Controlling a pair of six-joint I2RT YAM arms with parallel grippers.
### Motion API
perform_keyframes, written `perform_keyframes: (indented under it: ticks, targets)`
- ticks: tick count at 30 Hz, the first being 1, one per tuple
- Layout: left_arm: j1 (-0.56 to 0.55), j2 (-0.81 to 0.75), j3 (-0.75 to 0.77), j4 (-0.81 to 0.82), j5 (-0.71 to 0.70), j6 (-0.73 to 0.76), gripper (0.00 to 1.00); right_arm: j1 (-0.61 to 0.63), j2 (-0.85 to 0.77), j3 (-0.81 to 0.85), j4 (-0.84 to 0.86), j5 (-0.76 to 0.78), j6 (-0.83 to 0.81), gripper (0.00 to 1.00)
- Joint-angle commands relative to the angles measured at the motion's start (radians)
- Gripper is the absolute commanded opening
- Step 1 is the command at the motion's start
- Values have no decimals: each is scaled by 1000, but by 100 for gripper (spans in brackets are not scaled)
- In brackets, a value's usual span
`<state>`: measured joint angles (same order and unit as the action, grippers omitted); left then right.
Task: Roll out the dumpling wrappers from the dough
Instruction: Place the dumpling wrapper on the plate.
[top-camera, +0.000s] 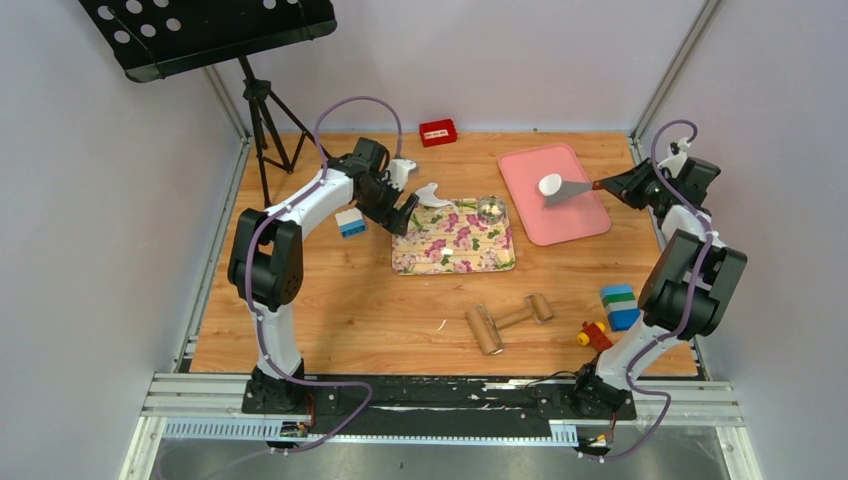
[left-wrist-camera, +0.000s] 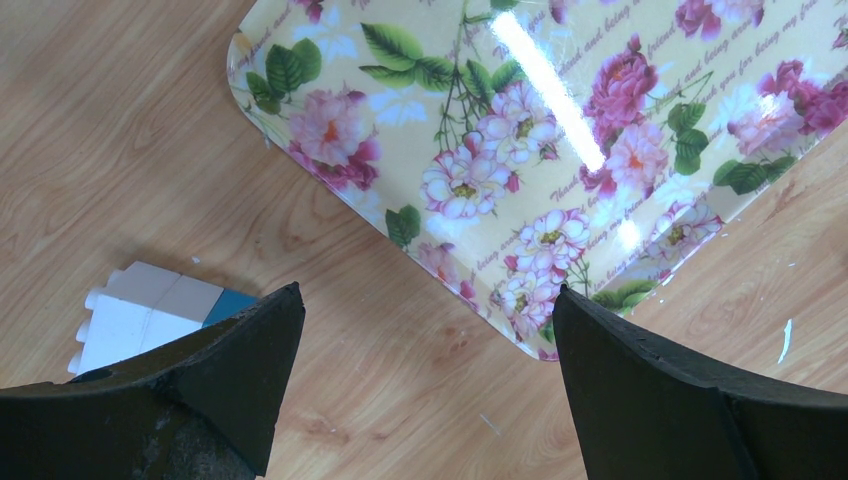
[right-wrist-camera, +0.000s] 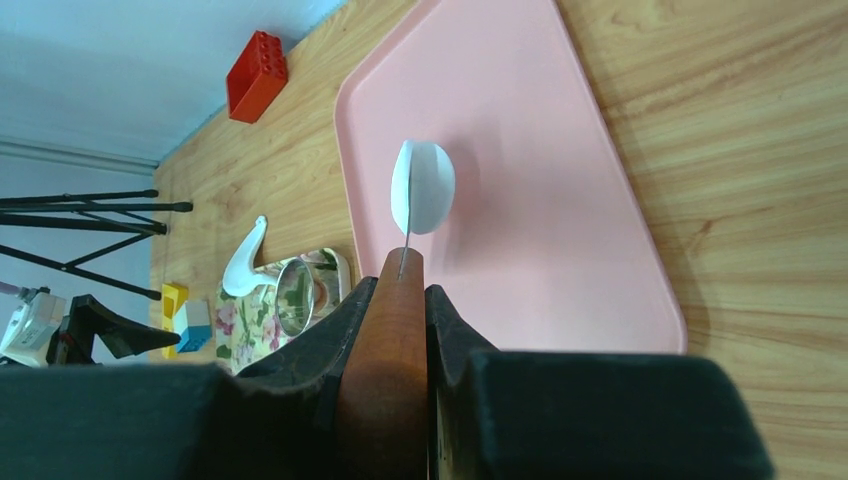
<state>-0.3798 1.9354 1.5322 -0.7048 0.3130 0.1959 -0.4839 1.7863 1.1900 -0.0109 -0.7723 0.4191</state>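
While the top camera is looking down, the left gripper (top-camera: 405, 210) is hovering over the left edge of the floral tray (top-camera: 440, 255), its jaws standing wide apart with nothing between them. The dough (top-camera: 432, 194), an irregular white scrap, is lying at that tray's far left corner, and the ring cutter (top-camera: 490, 209) is sitting on the tray's far right part. Over on the right, the right gripper (top-camera: 612, 184) is clamping the brown handle of a spatula (top-camera: 568, 190), whose blade is reaching over the pink tray (top-camera: 580, 225). One round dumpling wrapper (top-camera: 550, 184) is showing at the blade's tip. A rolling pin (top-camera: 507, 322) is lying on the table (top-camera: 330, 310), nearer the arms.

From the left wrist, the fingers (left-wrist-camera: 250, 350) are framing the corner of the floral tray (left-wrist-camera: 520, 150), with a white-and-blue block (left-wrist-camera: 140, 310) just beside the left one.

From the right wrist, the right gripper (right-wrist-camera: 398, 290) is squeezing the spatula (right-wrist-camera: 385, 350) handle on both sides. The dumpling wrapper (right-wrist-camera: 428, 185) is sitting against the blade, seen edge-on, over the pink tray (right-wrist-camera: 560, 200); whether it is resting on the blade or the tray is hard to say. The dough (right-wrist-camera: 243, 258) and ring cutter (right-wrist-camera: 295, 295) are showing beyond, and a red block (right-wrist-camera: 256, 88) farther off.
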Motion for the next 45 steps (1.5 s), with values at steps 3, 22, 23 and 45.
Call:
perform_keyframes:
  ticks: [3, 22, 23, 45]
  targets:
    - [-9, -4, 0, 26, 9, -13, 100, 26, -162, -3, 82, 28, -80, 0]
    - [-15, -6, -1, 22, 8, -13, 100, 138, -219, -174, 191, 108, -343, 0]
    - [-15, -7, -1, 21, 8, -12, 100, 138, -225, -174, 194, 109, -341, 0]
    - [-18, 4, 3, 20, 7, -13, 100, 163, -298, -287, 262, 183, -507, 0]
